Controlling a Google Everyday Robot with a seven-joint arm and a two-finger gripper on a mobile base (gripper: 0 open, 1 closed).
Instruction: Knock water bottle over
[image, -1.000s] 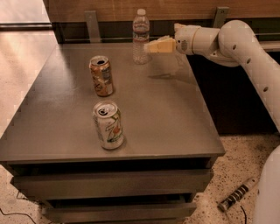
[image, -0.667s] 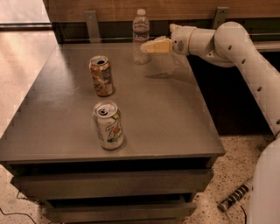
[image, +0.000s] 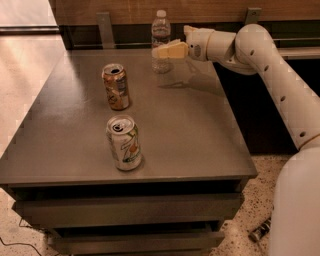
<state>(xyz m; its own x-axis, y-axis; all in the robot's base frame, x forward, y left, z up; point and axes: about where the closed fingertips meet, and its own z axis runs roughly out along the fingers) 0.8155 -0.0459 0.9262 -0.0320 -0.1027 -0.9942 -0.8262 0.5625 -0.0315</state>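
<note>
Single high view down across the table (image: 200, 130) (pincer (image: 160, 50) at its far edge)

Warm dim indoor light; glare on floor (image: 27, 75) far left; end effector (image: 159, 51), beside water bottle (image: 160, 30), throws soft shadow onto worktop (image: 200, 135)

"What is in this room?"

"A big grey flat-topped table (image: 200, 150) with dark drawer fronts (image: 125, 212) under it. It stands on a pale speckled floor (image: 242, 235)."

"And behind it?"

"A brown wooden wall panel (image: 100, 6) with two grey metal brackets (image: 105, 27). Bright light shines on the floor at the left. The gripper (image: 156, 51) hangs over the table's far edge."
</note>
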